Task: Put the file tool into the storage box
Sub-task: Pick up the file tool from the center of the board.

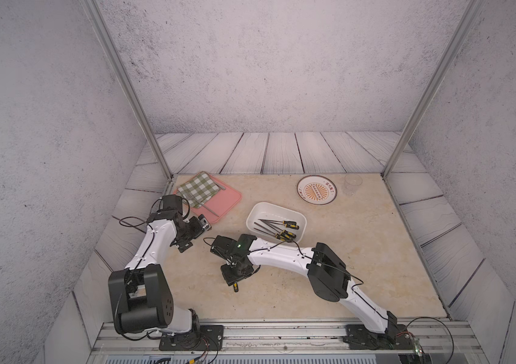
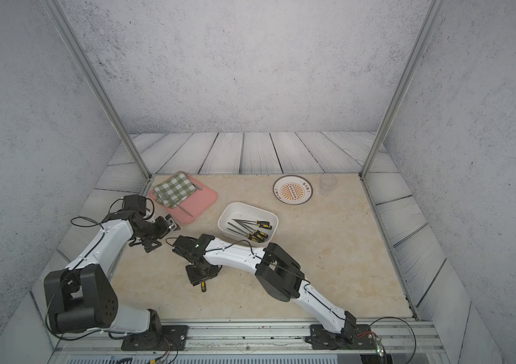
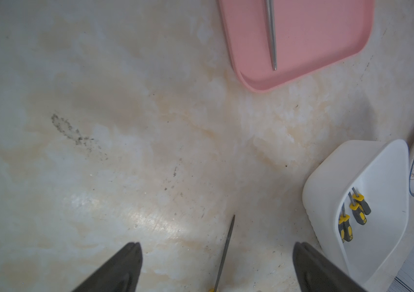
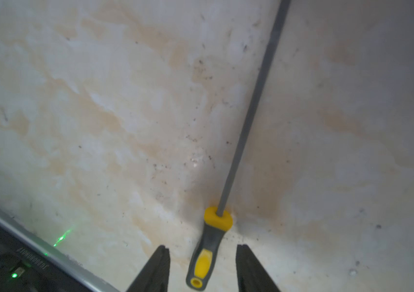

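Peeking from under the right pincer (image 4: 203,249), file tool (image 1: 235,287) seems mostly hidden.

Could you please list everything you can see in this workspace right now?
table: one, beige marble look.
storage box: one, white, middle of the table.
boxed files: at least three, grey with yellow-black handles, inside the storage box.
loose file: one, same colours, flat on the table nearer the front.
tray: one, pink, far left corner.
cloth: one, green-white checked, on the tray.
fork: one, silver, on the tray, tines on the cloth.
plate: one, white with orange pattern, far right.
cup: one, clear, beside the plate.
left gripper: open, near the tray.
right gripper: open, straddling the loose file's handle.
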`<state>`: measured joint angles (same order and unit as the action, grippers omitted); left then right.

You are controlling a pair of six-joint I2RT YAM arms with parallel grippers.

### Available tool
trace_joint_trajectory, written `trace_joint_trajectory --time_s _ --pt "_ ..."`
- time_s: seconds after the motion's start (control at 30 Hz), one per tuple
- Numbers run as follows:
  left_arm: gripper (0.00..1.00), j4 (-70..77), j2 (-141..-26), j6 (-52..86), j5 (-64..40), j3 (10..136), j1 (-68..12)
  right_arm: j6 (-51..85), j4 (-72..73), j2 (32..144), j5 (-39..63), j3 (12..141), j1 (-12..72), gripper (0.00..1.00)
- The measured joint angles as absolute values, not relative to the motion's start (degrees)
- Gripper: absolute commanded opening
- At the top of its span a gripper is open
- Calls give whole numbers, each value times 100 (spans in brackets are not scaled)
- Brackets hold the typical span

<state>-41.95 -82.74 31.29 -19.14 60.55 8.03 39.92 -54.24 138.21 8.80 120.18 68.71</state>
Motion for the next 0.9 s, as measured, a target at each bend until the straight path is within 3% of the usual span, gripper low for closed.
trace_joint_trajectory --time_s 0.17,0.33,0.43,0.73,0.9 --pt "99 -4178 -8274 3133 -1977 6058 803 3911 -5487 13928 880 12156 6866 42" --pt "99 -4169 -8276 3175 -2067 6123 803 3789 -5636 13935 768 12154 6869 19" --pt "99 -4154 -8298 3194 -2091 6208 803 3662 -5649 13900 646 12090 6866 11" --pt "99 -4160 -8383 3179 -2108 6600 803 3124 -5544 12750 -34 10720 6613 8" --pt "99 -4169 -8401 3197 -2198 6624 803 2403 -5533 11782 -211 10565 6110 8"
